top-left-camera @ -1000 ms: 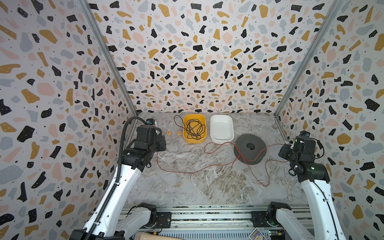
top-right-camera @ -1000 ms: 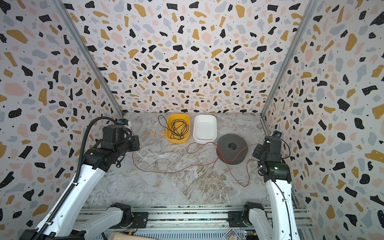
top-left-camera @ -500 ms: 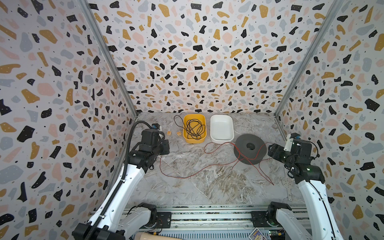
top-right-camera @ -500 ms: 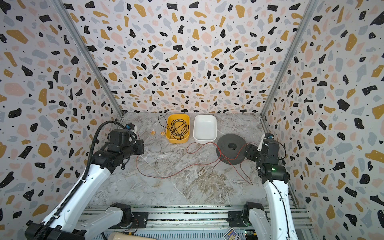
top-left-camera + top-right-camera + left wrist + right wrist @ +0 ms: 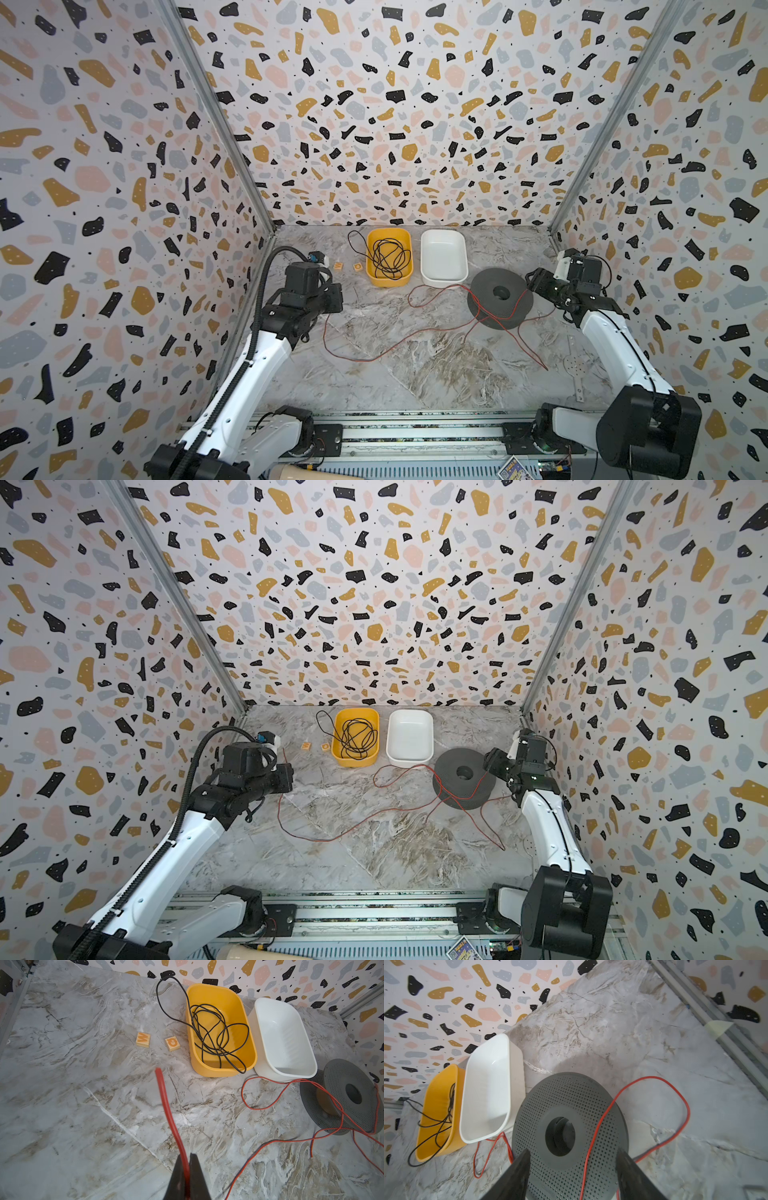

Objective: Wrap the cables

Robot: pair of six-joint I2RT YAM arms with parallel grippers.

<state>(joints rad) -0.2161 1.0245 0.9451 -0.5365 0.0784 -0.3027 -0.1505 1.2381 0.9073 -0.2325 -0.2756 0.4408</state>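
Red-orange wire (image 5: 166,1103) is what I'm chasing. One end is pinched in my left hand (image 5: 189,1159), jaws fully closed on it. The rest trails in slack loops across the marble surface (image 5: 83,1115) to the grey perforated spool (image 5: 571,1101), where a strand lies draped over the top flange. My right hand (image 5: 573,1150) hovers at the spool's rim, jaws wide apart and gripping nothing.

I'd call this early winding: most of the wire lies loose, not on the hub. Next I need the right hand to steady or turn the spool while the left feeds wire between the flanges without snagging.

On writing, one wooden block (image 5: 143,1039) shows a "W". Its neighbour (image 5: 172,1043) reads as "O" or "G", I can't tell which. The embossed lettering on the flange is too faint to read.
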